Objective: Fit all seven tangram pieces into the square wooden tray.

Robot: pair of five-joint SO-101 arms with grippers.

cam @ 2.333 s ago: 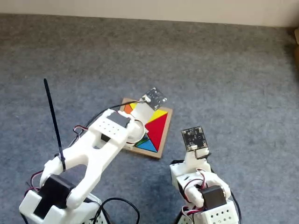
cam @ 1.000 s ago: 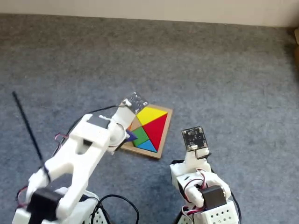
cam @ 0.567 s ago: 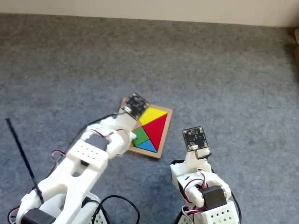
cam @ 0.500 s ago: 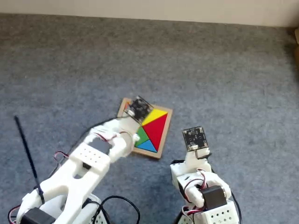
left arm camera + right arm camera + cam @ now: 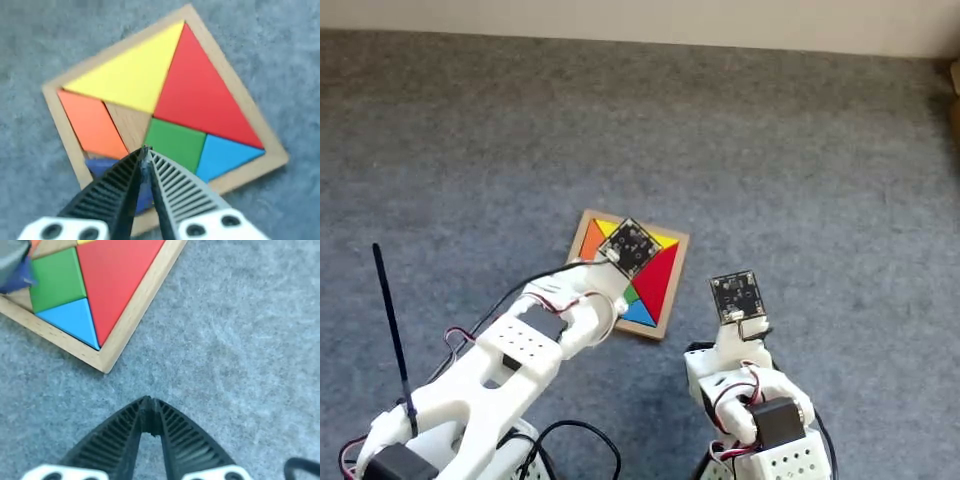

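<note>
Grey carpet (image 5: pixel 820 150) thru-out, w/ pale wall strip (image 5: pixel 720 20) along far edge.

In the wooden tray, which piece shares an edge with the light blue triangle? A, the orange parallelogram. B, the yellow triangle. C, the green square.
C: the green square lies flush against the light blue triangle in the tray, while the orange parallelogram and the yellow triangle sit apart from it.
</note>
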